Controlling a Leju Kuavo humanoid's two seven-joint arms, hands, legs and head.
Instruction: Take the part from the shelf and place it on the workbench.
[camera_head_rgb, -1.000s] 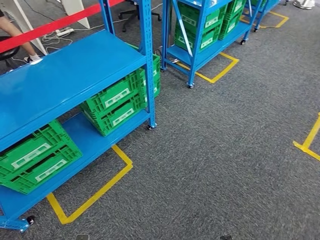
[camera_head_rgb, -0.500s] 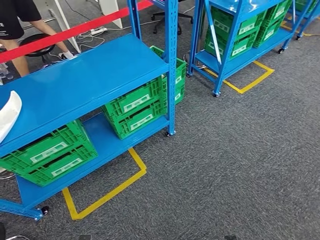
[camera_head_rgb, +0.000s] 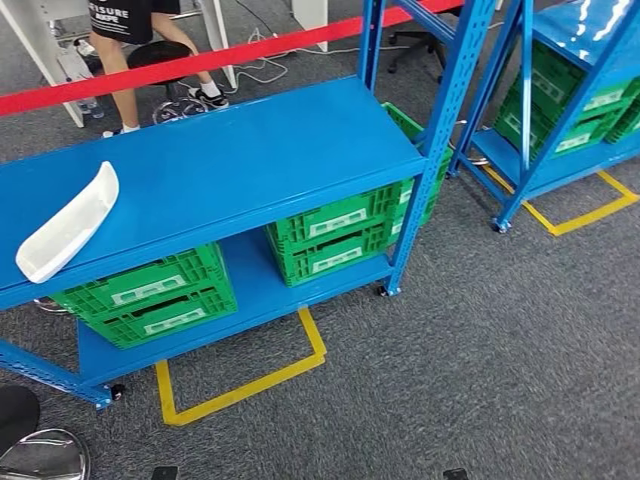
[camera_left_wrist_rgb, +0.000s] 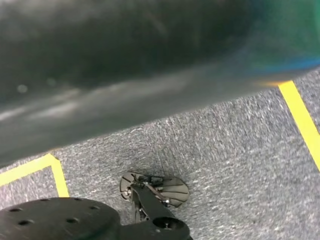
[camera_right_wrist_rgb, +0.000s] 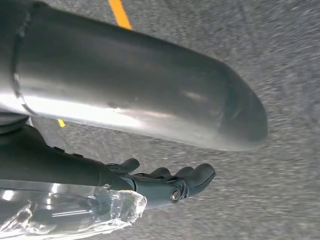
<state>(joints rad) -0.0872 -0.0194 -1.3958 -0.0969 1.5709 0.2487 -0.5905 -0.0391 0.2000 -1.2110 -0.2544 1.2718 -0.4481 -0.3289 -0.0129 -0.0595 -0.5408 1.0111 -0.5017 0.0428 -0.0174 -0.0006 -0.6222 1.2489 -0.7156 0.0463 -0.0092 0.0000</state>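
A long white curved part (camera_head_rgb: 69, 223) lies on the left end of the blue shelf's top board (camera_head_rgb: 249, 160), near its front edge. In the right wrist view my right hand (camera_right_wrist_rgb: 177, 182) hangs over the grey carpet, its dark fingers slightly bent, apart, and holding nothing. A blurred dark surface covers the upper half of the left wrist view, with carpet below it.
Green crates (camera_head_rgb: 151, 296) (camera_head_rgb: 332, 240) sit on the shelf's lower board. A red barrier tape (camera_head_rgb: 189, 62) and a seated person (camera_head_rgb: 132, 40) are behind it. A second blue shelf (camera_head_rgb: 558, 150) stands at the right. A black stool (camera_head_rgb: 19, 420) is at the lower left.
The camera has swung left: the shelf has slid to the right in the picture and the white part has come fully into view at its left end.
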